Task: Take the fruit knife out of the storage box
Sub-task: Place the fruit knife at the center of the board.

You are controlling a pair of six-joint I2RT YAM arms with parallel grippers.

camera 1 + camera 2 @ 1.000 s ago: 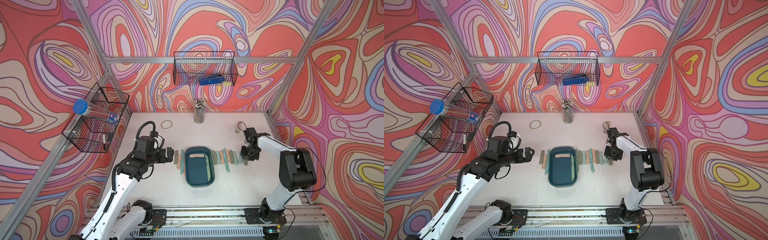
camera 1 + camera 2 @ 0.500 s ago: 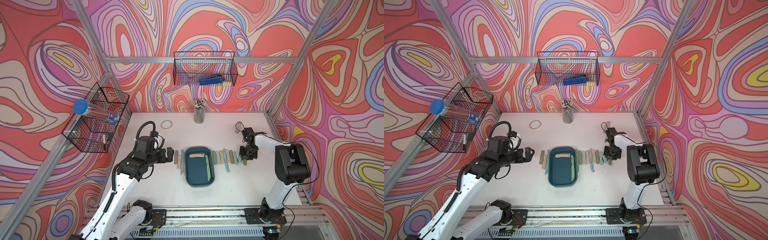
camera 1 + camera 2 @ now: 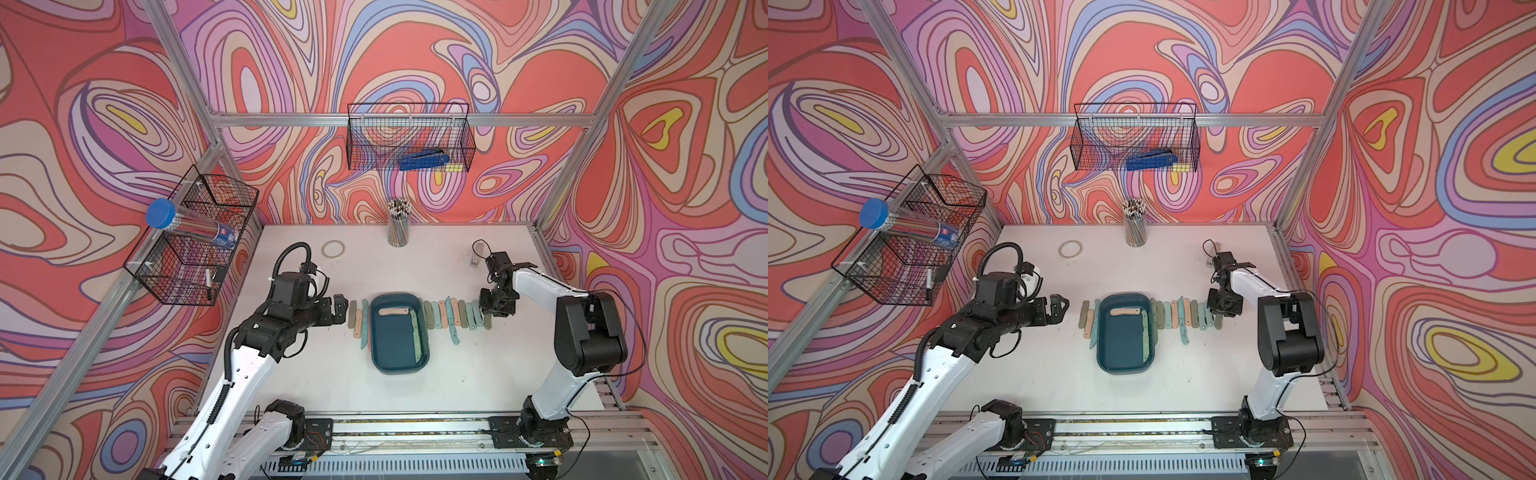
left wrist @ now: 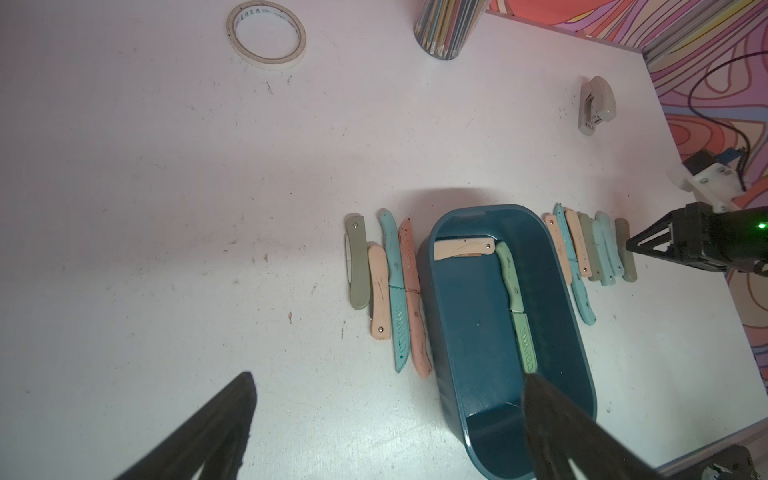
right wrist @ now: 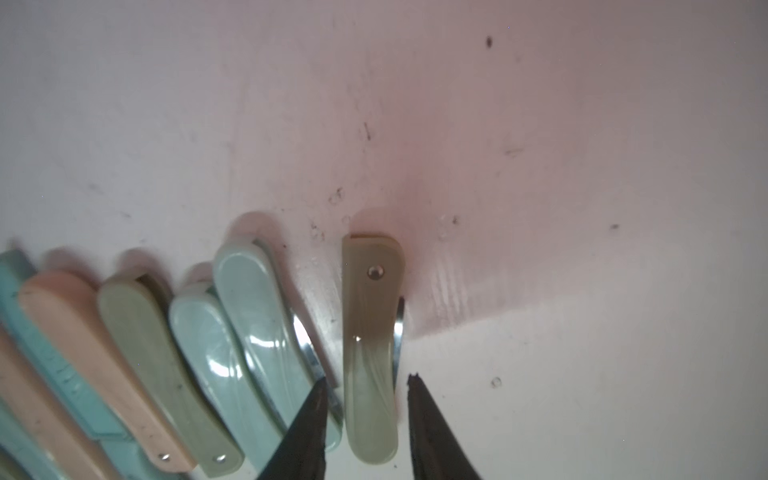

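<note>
Fingers of left gripper point(image 4: 388, 375) are spread wide; fingers of right gripper point(image 5: 368, 378) are parted loosely around olive folding knife point(image 5: 370, 332) on counter point(image 5: 582, 166).

Left wrist view: left gripper point(image 4: 389, 375) fingers run off frame; one finger point(image 4: 557, 424) covers the green knife point(image 4: 509, 274) blade tip and part of the box point(image 4: 465, 340), whose near end is cropped. Pencil cup point(image 4: 446, 29) cropped too.

Right wrist view: right gripper point(image 5: 366, 378) shows only fingertips point(image 5: 307, 415), rest off frame. Knife row point(image 5: 137, 353) blurred, its end knives cut by the frame edge.

Both top views: right gripper hides most of the olive knife point(image 3: 488, 323). Stapler point(image 4: 596, 106) by the worktop's point(image 3: 332, 374) far right corner is a speck there. Blue tool point(image 3: 424, 159) in the back basket point(image 3: 374, 137) too small to identify.
</note>
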